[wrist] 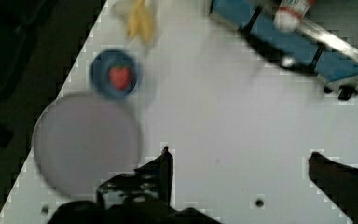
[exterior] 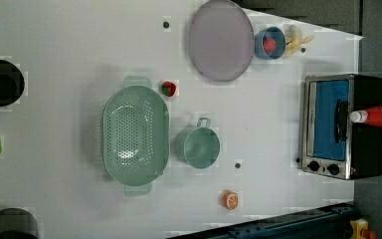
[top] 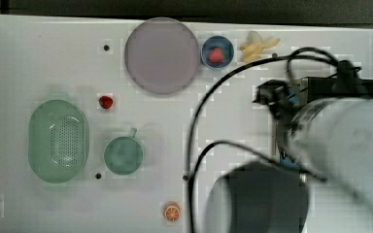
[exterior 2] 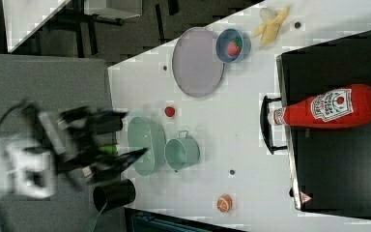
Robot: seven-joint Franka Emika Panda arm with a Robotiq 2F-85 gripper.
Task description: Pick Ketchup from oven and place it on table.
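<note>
Wrist view has my gripper (wrist: 240, 163) hanging over bare white table (wrist: 223, 112) with the two fingers spread wide apart and nothing between them. Ahead of it sit a blue bowl (wrist: 115, 74) with a strawberry inside, touching the rim of a big grey plate (wrist: 86, 142), plus a peeled banana (wrist: 140, 21) near the table edge. The Ketchup (exterior 2: 331, 107) is lying on its side on top of the black oven (exterior 2: 338, 159) in the right view, white cap poking out over the door handle, so it's well apart from my arm, which shows up blurred at the right view's left edge. In the left view the oven's blue glass door is shut, knobs at one corner. Out in the middle of the table there's a green colander (exterior: 135, 135) with a green cup (exterior: 197, 146) just beside it, a loose strawberry (exterior: 168, 88) by the colander, and an orange slice (exterior: 230, 199) nearer the table edge.
</note>
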